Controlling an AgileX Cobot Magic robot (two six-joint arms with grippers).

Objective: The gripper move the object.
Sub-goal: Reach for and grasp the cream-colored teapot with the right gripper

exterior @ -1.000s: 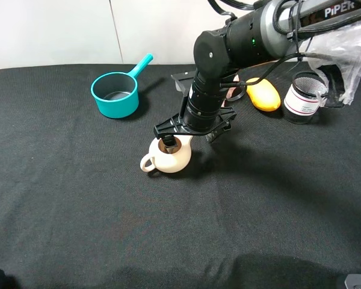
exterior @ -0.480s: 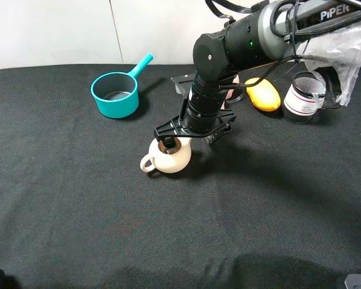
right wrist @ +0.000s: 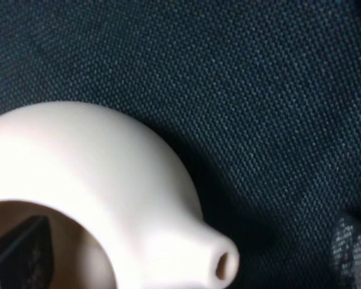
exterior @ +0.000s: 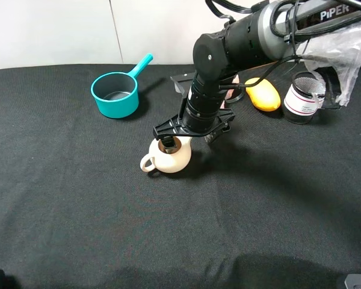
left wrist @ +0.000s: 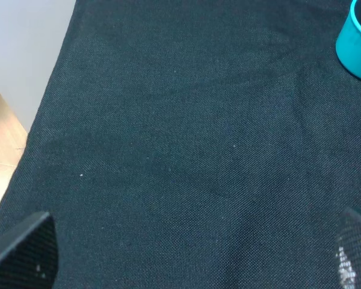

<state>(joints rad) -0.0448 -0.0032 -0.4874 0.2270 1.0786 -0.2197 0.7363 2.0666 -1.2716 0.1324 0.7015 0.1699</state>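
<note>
Right gripper is down on the teapot, jaws spread wide, not clamped on anything. One finger dips into the pot's open mouth. The other finger hangs outside, off the spout side and clear of the wall. So the pot's wall and spout sit between the two fingers, with a visible gap to the outer one. I can't tell whether the inner finger touches the rim.

Teapot stands upright on the black cloth, about mid-table, directly under the claw. Its loop handle sticks out on the side away from the arm. Teal saucepan is well apart, further back and to the left. Yellow object and a labelled jar sit back right, behind the arm.

Left gripper is open too, tips far apart over bare cloth, nothing between them. Only the saucepan's edge shows in its wrist view.
</note>
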